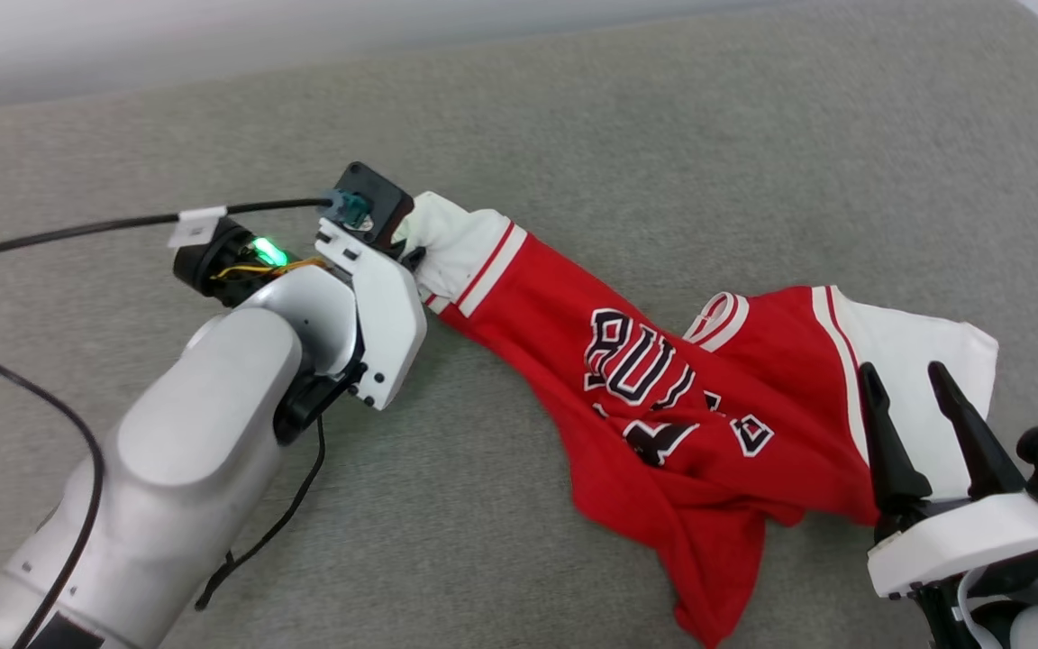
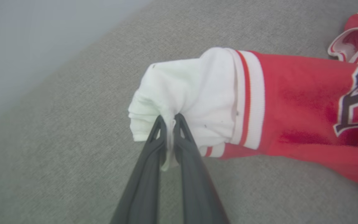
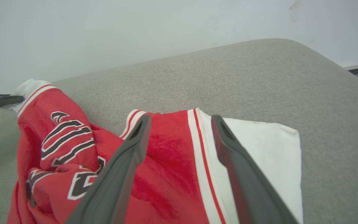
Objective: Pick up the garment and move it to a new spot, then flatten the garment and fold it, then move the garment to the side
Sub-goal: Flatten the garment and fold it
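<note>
Red jersey-style T-shirt (image 1: 537,306) with white sleeves lies crumpled on the grey woven surface (image 1: 573,117), one sleeve pinched between the left gripper's (image 2: 170,119) closed fingers for lifting, while the right gripper's (image 3: 180,119) fingers gape above the other, seemingly not touching.

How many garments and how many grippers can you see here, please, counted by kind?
garment: 1
grippers: 2 (left gripper shut on the garment, right gripper open)
Total: 3
</note>
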